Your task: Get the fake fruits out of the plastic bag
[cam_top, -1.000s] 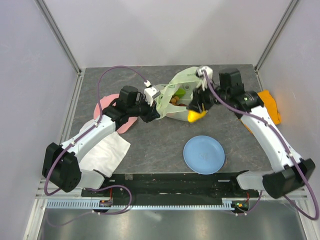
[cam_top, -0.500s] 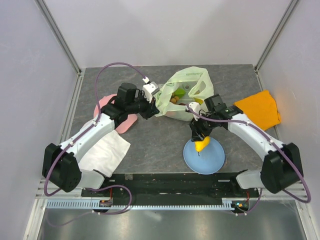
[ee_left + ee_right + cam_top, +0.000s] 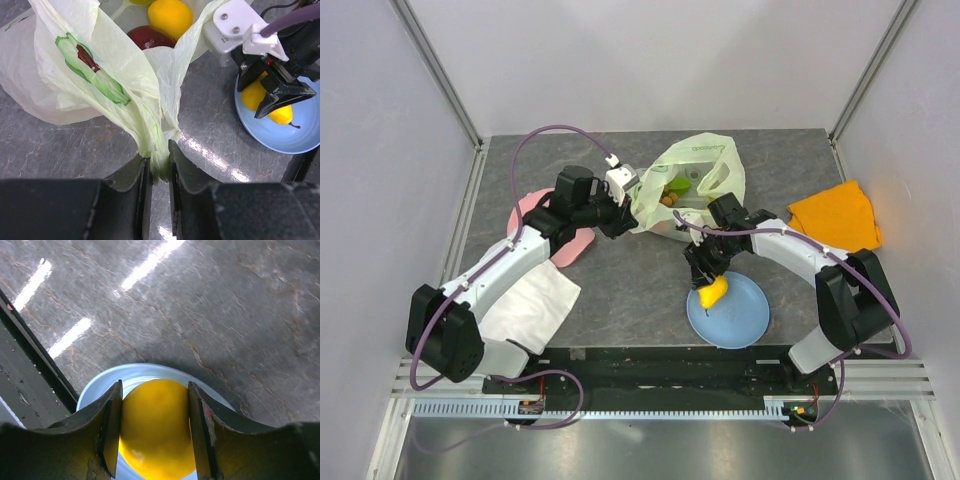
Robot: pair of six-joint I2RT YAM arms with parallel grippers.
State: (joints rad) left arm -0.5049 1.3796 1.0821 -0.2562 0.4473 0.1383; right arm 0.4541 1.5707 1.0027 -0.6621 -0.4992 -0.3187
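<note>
— Which fruit is in hand?
— A glossy yellow toy fruit point(image 3: 155, 435). The right arm's point(image 3: 800, 250) jaws are closed on it, one on each flank. They grip across its narrow width, so its long axis runs along the jaws.
— What's under it?
— The round light-blue plate point(image 3: 748, 322), by the near edge of the grey stone-patterned surface point(image 3: 620, 290), right of middle. The fruit sits over the plate's left part; whether it touches, I can't tell. My guess is the next move is simply opening, since the plate lies straight below.
— The rest?
— In the thin pale yellow-green plastic bag point(image 3: 100, 70), mid-surface toward the far edge, beyond the right arm's jaws. An orange-yellow fruit point(image 3: 170, 17) and a dark red fruit point(image 3: 150, 37) show at its mouth.
— Who holds the bag?
— The left arm's point(image 3: 510, 265) jaws, nearly closed, pinching a bunched fold of its left side. For the next fruit, I'd judge the right arm the one to reach in.
— Any writing?
— Green and dark red print on the bag, plus small green lettering near the handles, too small to read.
</note>
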